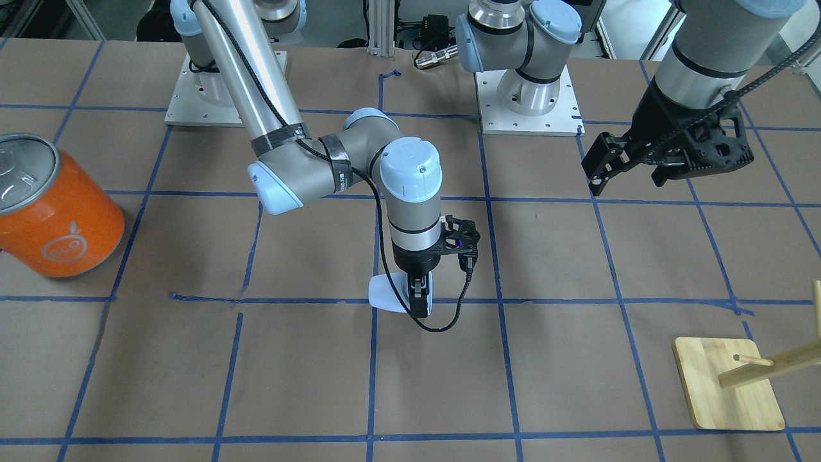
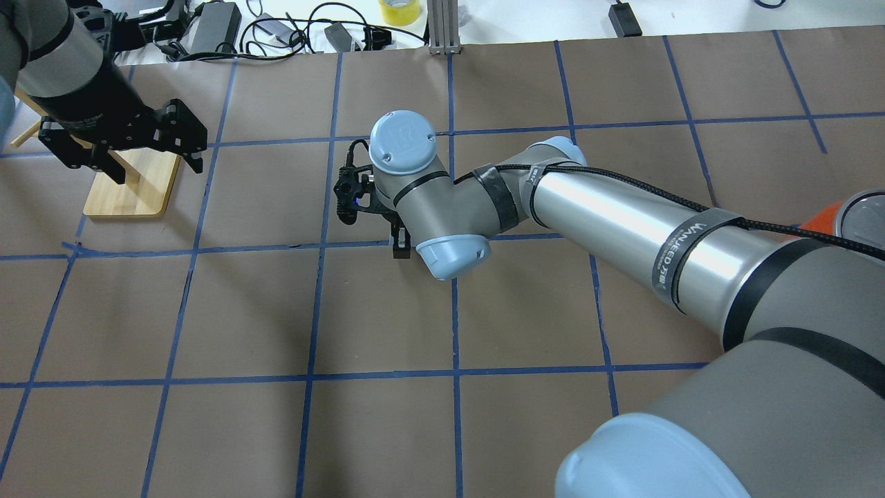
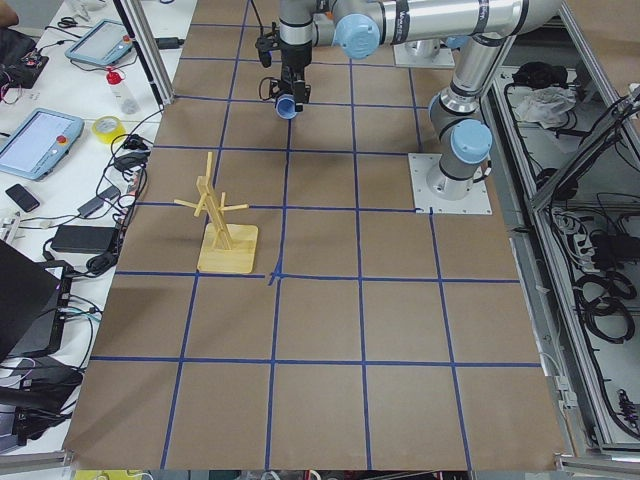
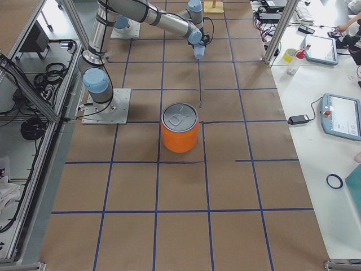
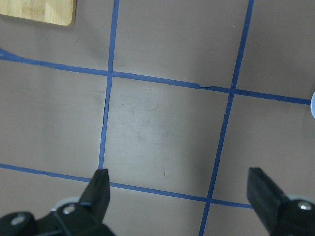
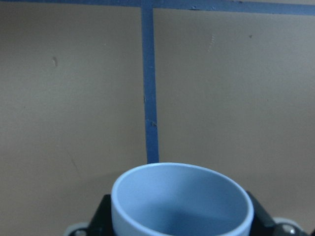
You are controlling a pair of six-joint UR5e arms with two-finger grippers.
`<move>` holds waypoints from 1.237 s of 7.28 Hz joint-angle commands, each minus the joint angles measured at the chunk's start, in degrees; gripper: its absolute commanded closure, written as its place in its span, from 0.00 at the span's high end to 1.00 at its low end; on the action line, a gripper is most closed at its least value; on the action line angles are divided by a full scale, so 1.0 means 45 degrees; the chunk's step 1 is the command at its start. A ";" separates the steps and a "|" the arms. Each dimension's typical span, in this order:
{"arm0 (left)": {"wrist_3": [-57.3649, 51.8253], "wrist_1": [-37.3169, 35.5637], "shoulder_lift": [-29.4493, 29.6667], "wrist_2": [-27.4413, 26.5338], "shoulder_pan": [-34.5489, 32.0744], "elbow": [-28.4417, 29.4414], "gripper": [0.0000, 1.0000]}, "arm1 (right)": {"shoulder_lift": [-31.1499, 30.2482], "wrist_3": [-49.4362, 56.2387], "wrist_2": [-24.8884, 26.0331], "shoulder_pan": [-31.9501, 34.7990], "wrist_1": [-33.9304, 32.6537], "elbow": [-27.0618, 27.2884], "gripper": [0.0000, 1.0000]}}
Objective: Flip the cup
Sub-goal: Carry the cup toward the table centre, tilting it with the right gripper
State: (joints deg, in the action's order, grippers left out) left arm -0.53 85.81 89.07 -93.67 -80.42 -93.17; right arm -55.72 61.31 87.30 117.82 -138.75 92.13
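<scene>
Right gripper (image 1: 412, 299) clamped on the small pale lavender-blue plastic cup (image 1: 387, 294), near the middle of the brown paper-covered table (image 1: 577, 359).

You'll find the cup tipped over in the fingers, and the right wrist view looks straight into its open mouth. Whether it touches the paper or hangs just above is hard to tell from these angles. In the overhead view the right arm's own wrist hides the cup completely. A black cable (image 1: 449, 323) loops just beside it. The left gripper (image 1: 627, 178) hovers with jaws spread and nothing between them, near the pale wooden peg stand (image 1: 728, 385). The big orange can with a silver lid (image 1: 61, 212) stands well apart, on the robot's right side.
</scene>
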 commanded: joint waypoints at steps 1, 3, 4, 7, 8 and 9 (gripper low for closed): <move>0.0000 -0.0007 -0.0008 0.0015 0.0000 -0.0058 1.00 | 0.0252 0.0104 0.0033 -0.0049 -0.0006 -0.0101 0.00; 0.0000 -0.0007 -0.0066 0.0015 0.0000 -0.0116 1.00 | 0.0272 0.0124 0.0073 -0.0088 -0.0064 -0.0082 0.23; 0.0000 -0.0007 -0.0086 0.0015 0.0000 -0.0117 1.00 | 0.0272 0.0125 0.0073 -0.0108 -0.0200 -0.0082 0.59; 0.0000 0.0033 -0.0086 0.0034 -0.0039 -0.0117 1.00 | 0.0194 0.0047 -0.0083 -0.0127 -0.0162 -0.0101 1.00; 0.0000 -0.0006 -0.0086 0.0015 -0.0039 -0.0097 1.00 | 0.0020 -0.0089 -0.0063 -0.0147 -0.0008 -0.0101 1.00; 0.0000 -0.0007 -0.0086 0.0034 -0.0058 -0.0136 1.00 | -0.0388 -0.0129 -0.0121 -0.0185 0.0129 -0.0063 0.99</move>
State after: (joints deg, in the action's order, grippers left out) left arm -0.53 85.88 88.67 -93.57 -80.59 -93.68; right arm -55.73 61.12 86.93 117.15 -138.90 91.72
